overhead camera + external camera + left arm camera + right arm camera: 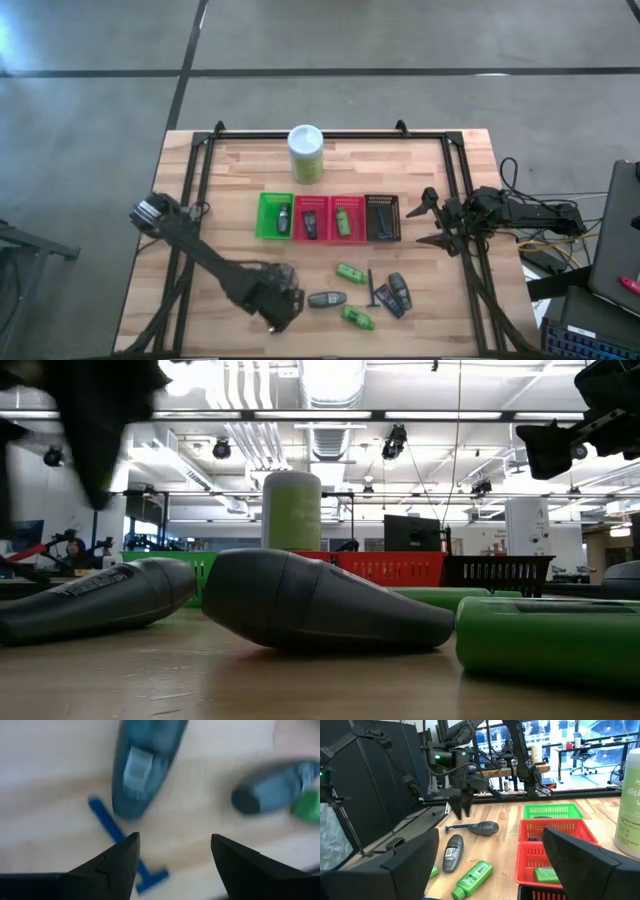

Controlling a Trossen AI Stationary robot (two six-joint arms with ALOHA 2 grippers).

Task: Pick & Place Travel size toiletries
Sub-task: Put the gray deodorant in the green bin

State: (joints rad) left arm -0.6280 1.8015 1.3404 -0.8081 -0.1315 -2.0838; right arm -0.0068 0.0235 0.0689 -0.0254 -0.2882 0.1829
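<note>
On the near part of the table lie a dark grey oval bottle [326, 298], two green bottles [350, 272] [357, 318], a blue T-shaped stick [372, 290] and two more dark bottles [396, 295]. My left gripper [292, 303] hangs open above the wood just left of the grey bottle. In the left wrist view its fingers [172, 837] stand over bare wood, near a second blue stick [120, 837] and the grey bottle [142, 765]. My right gripper [430, 222] is open and empty beside the black basket; it also shows in its own wrist view [490, 832].
A row of mesh baskets stands mid-table: green [262, 216], two red [298, 218] [360, 218] and black [383, 203]; several hold items. A tall white-and-green canister [305, 152] stands behind them. A black frame [200, 170] runs along the table's sides.
</note>
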